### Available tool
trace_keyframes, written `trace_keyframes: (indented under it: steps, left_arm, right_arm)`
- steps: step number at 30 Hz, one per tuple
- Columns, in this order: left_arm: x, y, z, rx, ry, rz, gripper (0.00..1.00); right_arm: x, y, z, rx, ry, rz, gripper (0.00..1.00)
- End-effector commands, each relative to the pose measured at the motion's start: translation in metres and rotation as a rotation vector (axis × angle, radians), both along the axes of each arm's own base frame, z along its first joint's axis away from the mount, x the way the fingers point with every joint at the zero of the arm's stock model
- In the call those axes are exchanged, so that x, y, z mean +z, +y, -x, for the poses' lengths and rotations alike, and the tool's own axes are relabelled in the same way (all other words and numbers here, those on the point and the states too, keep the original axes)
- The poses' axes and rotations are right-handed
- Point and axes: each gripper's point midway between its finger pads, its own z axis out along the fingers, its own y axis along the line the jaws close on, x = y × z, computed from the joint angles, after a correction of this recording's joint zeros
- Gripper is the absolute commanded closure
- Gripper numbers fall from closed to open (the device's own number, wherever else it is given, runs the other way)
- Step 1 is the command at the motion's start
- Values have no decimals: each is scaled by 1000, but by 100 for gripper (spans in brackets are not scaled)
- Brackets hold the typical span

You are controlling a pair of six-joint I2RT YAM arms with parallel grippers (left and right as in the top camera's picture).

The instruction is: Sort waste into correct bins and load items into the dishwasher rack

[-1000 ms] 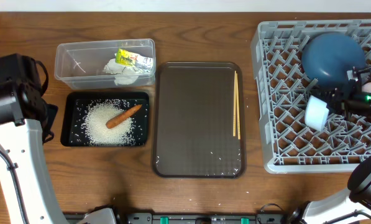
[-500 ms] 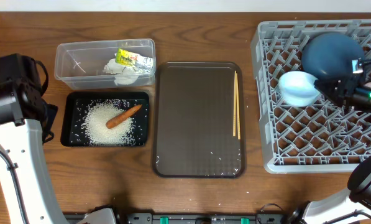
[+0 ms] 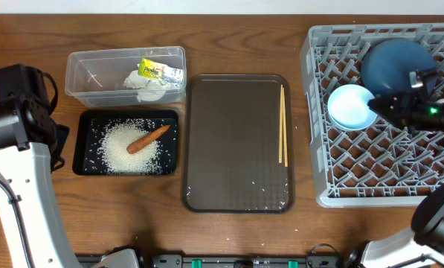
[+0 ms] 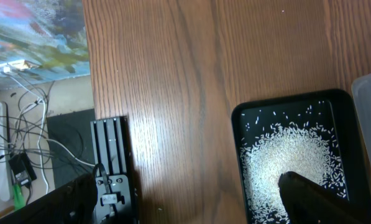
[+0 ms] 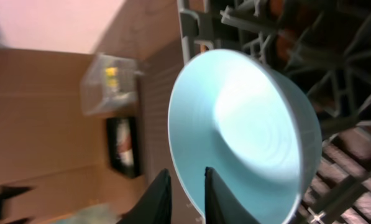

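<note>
Your right fingers (image 5: 162, 198) straddle the rim of the small light-blue bowl (image 3: 351, 106), close on either side; you cannot tell whether they pinch it. The bowl sits mouth-up in the dishwasher rack (image 3: 316, 171), beside the large blue bowl (image 3: 396, 67). Your left fingers (image 4: 322, 200) stand wide apart, holding nothing, over the desk (image 4: 173, 93).

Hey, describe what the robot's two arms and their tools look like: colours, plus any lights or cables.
The left arm and right arm are built from smooth white links with black joint housings. Small green lights glow on both. A black cable loops beside the left arm's upper joint. The left tool and right tool each have two slim dark fingers.
</note>
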Motion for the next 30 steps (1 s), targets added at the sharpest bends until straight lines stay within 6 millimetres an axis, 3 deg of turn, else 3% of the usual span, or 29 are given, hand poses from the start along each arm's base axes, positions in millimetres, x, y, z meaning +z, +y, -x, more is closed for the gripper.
trace_keyframes:
  steps: [1,2,3,5,8,13,16,21,30]
  left_arm:
    - [0,-1,19,4,84,2,5]
    - [0,-1,19,4,84,2,5]
    - [0,-1,19,4,84,2,5]
    - [0,-1,19,4,84,2,5]
    - [0,-1,19,4,84,2,5]
    - [0,-1,19,3,84,2,4]
    - [0,-1,19,4,84,2,5]
    - [0,-1,19,4,84,2,5]
    - [0,-1,19,4,84,2,4]
  right_arm:
    - [27,6,3,-56,-15,208,75]
    - [32,6,3,-75,-21,280,63]
    - [36,8,3,-92,-26,354,41]
    - [42,11,4,-130,-26,493,24]
    - [42,21,5,-152,-12,670,23]
    - [19,38,1,-173,66,861,30]
    - [2,47,-3,-161,109,900,37]
    - [-28,58,-6,-106,175,921,55]
    - [-49,69,-13,-66,197,934,55]
